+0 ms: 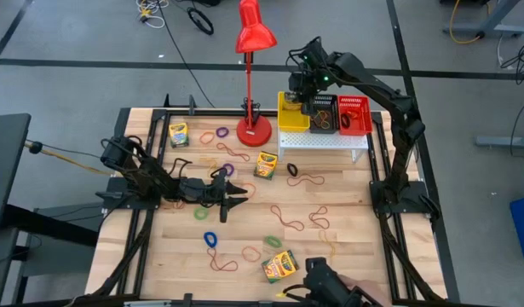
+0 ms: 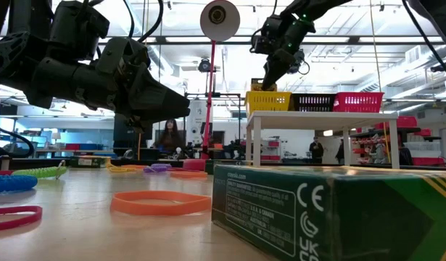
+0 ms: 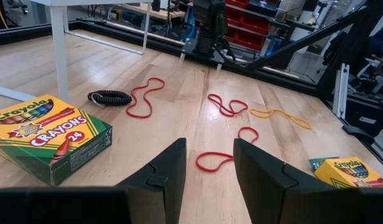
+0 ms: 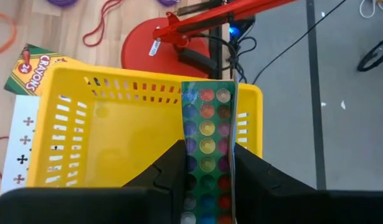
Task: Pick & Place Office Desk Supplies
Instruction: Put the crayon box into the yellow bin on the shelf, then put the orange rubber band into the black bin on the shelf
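My right gripper (image 4: 207, 163) is over the yellow basket (image 4: 116, 130) on the white stand and is shut on a crayon box (image 4: 207, 118); the high view shows it there too (image 1: 306, 92). My left gripper (image 3: 208, 167) hovers open, low over the table's middle left (image 1: 232, 194), with a red rubber band (image 3: 219, 158) lying ahead of its fingers. Other crayon boxes lie flat on the table (image 1: 178, 134), (image 1: 267, 164), (image 1: 279, 266). Rubber-band loops in red, orange, purple, blue, green and black (image 1: 289, 219) are scattered over the wood. My right gripper pinches the crayon box between its two fingers, one on each long side. The face with coloured dots (image 4: 207, 155) is turned to the wrist camera. The fingers point down from above, along the box. The box is lifted clear, and its lower end (image 2: 268, 81) hangs at about the height of the yellow basket's rim.
A black basket (image 1: 323, 115) and a red basket (image 1: 355, 115) stand beside the yellow one on the white perforated stand (image 1: 323, 141). The tall red desk lamp (image 1: 255, 128) stands just left of the stand. A dark device (image 1: 325, 280) sits at the near edge.
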Robot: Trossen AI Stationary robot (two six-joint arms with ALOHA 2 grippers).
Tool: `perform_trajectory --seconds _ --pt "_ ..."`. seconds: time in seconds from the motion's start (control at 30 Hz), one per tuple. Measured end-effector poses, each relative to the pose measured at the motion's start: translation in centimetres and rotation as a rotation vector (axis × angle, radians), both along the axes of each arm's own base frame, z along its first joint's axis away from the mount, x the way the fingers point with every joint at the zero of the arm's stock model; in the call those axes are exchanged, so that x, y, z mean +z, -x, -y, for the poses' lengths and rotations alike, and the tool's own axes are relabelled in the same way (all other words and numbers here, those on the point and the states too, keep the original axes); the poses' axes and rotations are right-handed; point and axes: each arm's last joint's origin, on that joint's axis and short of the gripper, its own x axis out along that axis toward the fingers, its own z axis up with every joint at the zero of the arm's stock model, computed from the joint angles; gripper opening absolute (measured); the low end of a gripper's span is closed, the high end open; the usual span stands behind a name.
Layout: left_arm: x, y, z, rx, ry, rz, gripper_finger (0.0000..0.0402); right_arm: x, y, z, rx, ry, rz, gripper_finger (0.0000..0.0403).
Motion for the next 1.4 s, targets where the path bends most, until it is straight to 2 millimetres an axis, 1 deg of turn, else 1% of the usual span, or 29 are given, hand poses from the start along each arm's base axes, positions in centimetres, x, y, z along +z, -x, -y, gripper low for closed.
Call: perform_trajectory --seconds 0.17,0.23,0.47,0.6,0.73,0.97,1.1,1.27,1.33,1.4 --pt "0.0 0.0 0.0 -0.002 0.005 0.000 0.0140 0.0 0.0 0.0 -0.005 0.003 -0.002 0.0102" --pt "0.0 0.0 0.0 -0.002 0.006 0.001 0.0140 0.0 0.0 0.0 -0.011 0.001 0.000 0.0108" --pt "0.0 0.0 0.0 -0.002 0.008 0.001 0.0140 0.2 -0.5 0.0 -0.031 0.051 0.007 0.0160" --pt "0.0 0.0 0.0 -0.002 0.008 0.001 0.0140 0.3 -0.8 -0.2 -0.031 0.072 0.006 0.0180" --pt "0.0 0.0 0.0 -0.002 0.008 0.000 0.0140 0.3 -1.0 -0.3 -0.028 0.082 0.014 0.0190" --pt "0.0 -0.1 0.0 -0.002 0.008 0.002 0.0140 0.6 -1.3 -0.3 -0.084 0.122 0.018 0.0201" --pt "0.0 -0.1 0.0 -0.001 0.018 0.003 0.0140 1.5 -1.7 -0.9 -0.093 0.153 0.069 0.0209" --pt "0.1 -0.1 0.0 -0.002 0.012 0.004 0.0140 2.9 -1.9 -2.6 -0.105 0.212 0.077 0.0211" --pt "0.1 -0.2 0.0 -0.002 0.008 0.005 0.0140 3.6 -1.7 -3.6 -0.154 0.207 0.083 0.0199" --pt "0.3 -0.5 0.1 -0.002 0.009 0.010 0.0140 4.2 -1.3 -4.8 -0.174 0.142 0.124 0.0171"
